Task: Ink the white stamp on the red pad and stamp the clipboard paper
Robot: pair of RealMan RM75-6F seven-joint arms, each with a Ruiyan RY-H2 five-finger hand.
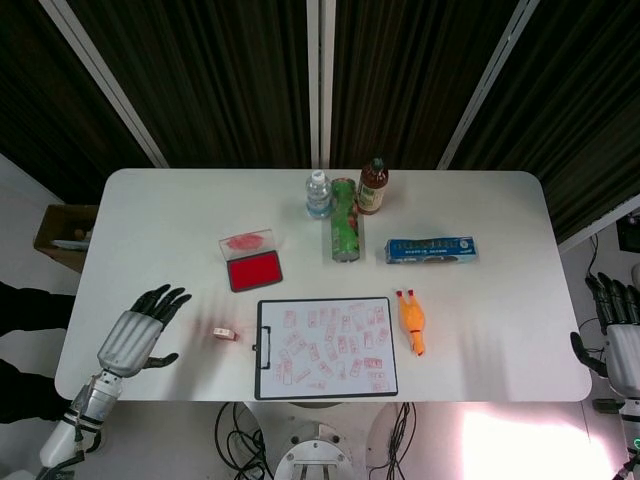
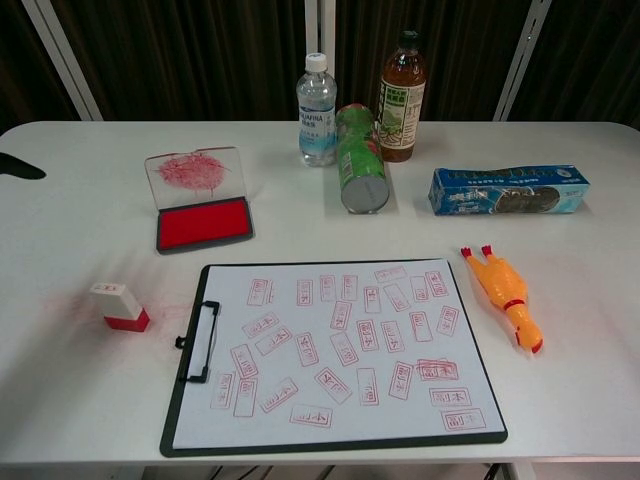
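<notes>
Table: white stamp beside left hand.

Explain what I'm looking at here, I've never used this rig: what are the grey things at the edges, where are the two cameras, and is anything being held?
The grey things are the robot's two mechanical hands. In the head view, which looks straight down from above, the left hand hovers over the table's left edge with fingers spread, holding nothing. The right hand is off the table's right side, also empty.

The chest view is lower, looking across the table from the robot's front.

On the table: the white stamp, the open red pad, and the clipboard paper, already covered with red prints. Further back stand a water bottle and a tea bottle, with a green can lying down. A blue box and a rubber chicken lie to the right.
</notes>
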